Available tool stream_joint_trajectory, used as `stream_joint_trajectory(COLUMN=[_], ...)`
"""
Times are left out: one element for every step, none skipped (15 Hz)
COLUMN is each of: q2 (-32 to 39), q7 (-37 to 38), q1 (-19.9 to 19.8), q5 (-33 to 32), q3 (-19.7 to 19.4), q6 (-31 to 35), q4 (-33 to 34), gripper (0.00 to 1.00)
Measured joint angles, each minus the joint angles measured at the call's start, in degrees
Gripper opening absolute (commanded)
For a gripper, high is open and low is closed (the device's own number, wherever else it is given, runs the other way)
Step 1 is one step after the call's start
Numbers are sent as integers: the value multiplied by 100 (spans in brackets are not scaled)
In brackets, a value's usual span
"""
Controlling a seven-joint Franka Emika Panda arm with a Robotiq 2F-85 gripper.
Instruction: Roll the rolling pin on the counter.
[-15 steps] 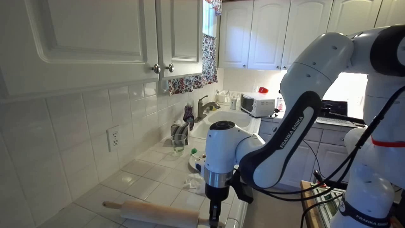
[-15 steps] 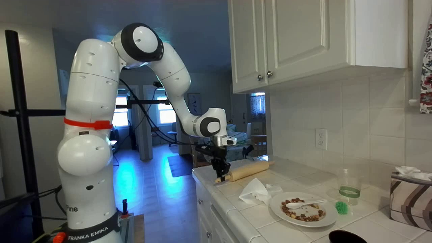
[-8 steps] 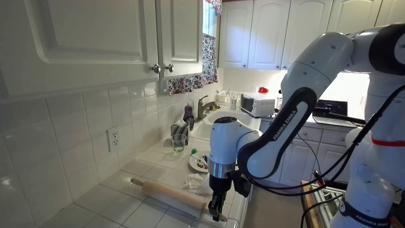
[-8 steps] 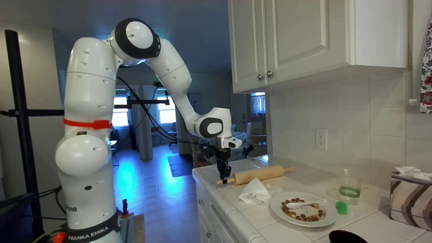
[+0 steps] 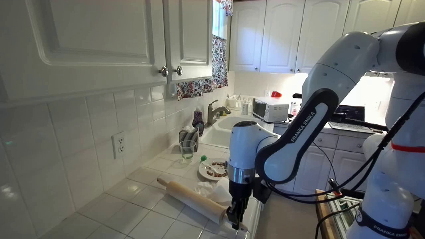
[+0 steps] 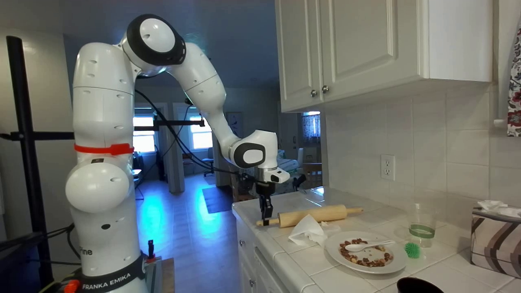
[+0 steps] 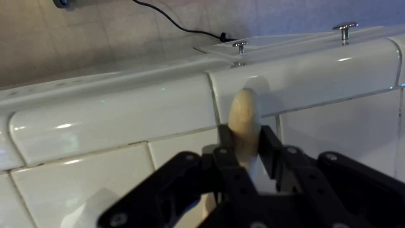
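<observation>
Tissue (image 6: pixel 308 232) could jam beneath the wooden rolling pin (image 5: pixel 196 200) on the white-tiled worktop (image 5: pixel 127 210) if you roll toward the food-strewn plate (image 6: pixel 333 247), and your gripper (image 7: pixel 246 134), clasping only one handle (image 7: pixel 243 106), could cause skidding instead of rotation.

White plate (image 6: pixel 397 261) with brown morsels (image 6: pixel 371 263) and spoon (image 6: pixel 357 247), spiky green ball (image 6: pixel 412 250) beside it, clear cup (image 6: pixel 421 231), tissue box (image 6: pixel 494 242)

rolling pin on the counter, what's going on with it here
A robot arm has its gripper shut on one handle of the rolling pin. The pin appears to lie on the counter, the held end at the edge and the other pointing toward the wall. A tissue lies beside it.
</observation>
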Motion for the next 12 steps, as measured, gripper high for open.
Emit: stream_joint_trajectory(q2=[0, 0, 1, 2, 5, 8, 10, 18, 27, 33, 40, 46], q7=[-3, -5, -6, -31, -81, -169, -271, -350, -431, -515, -631, -723], q1=[2, 11, 28, 50, 83, 121, 155, 193, 233, 270, 295, 316], q5=[-10, -69, -147, -238, -320, -365, -403, -481, -565, -630, -683, -717], q3=[9, 21, 35, 64, 95, 138, 192, 237, 276, 306, 342, 371], q6=[0, 1, 3, 4, 1, -10, -19, -24, -25, -25, -25, -25], q4=[0, 5, 13, 23, 31, 39, 46, 57, 70, 81, 90, 95], gripper=[7, 7, 7, 7, 7, 7, 7, 7, 7, 7, 7, 7])
